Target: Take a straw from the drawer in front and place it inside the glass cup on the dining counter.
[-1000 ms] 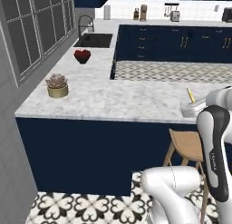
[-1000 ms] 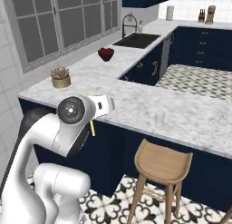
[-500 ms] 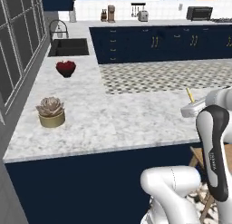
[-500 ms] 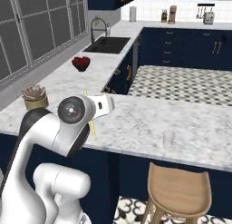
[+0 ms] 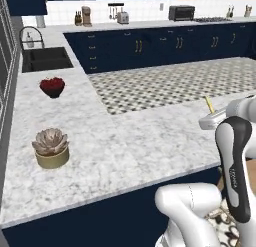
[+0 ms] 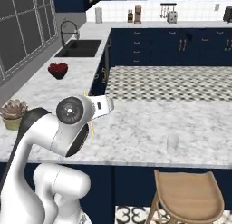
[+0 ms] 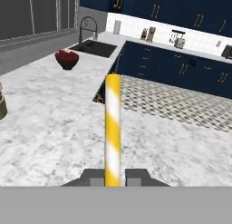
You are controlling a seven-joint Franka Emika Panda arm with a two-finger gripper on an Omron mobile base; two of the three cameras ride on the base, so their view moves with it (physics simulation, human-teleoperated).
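My gripper (image 7: 112, 177) is shut on the straw (image 7: 112, 128), a yellow-and-white striped stick that stands up between the fingertips. The straw's tip (image 5: 209, 105) shows above the hand at the right, over the dining counter (image 5: 130, 146). From the other side the straw (image 6: 91, 128) hangs beside the arm's big joint. The glass cup (image 6: 172, 143) stands upright near the front edge of the dining counter (image 6: 136, 128), to the right of the hand and apart from it. The drawer is out of view.
A wooden stool (image 6: 186, 191) stands under the counter's edge below the cup. A potted succulent (image 5: 50, 148) and a red bowl (image 5: 52, 86) sit to the left. A sink with tap (image 6: 79, 47) lies farther back. Navy cabinets line the far wall.
The whole picture has shifted, so the base has driven closer to the counter. The gripper stays shut on the straw in the same pose.
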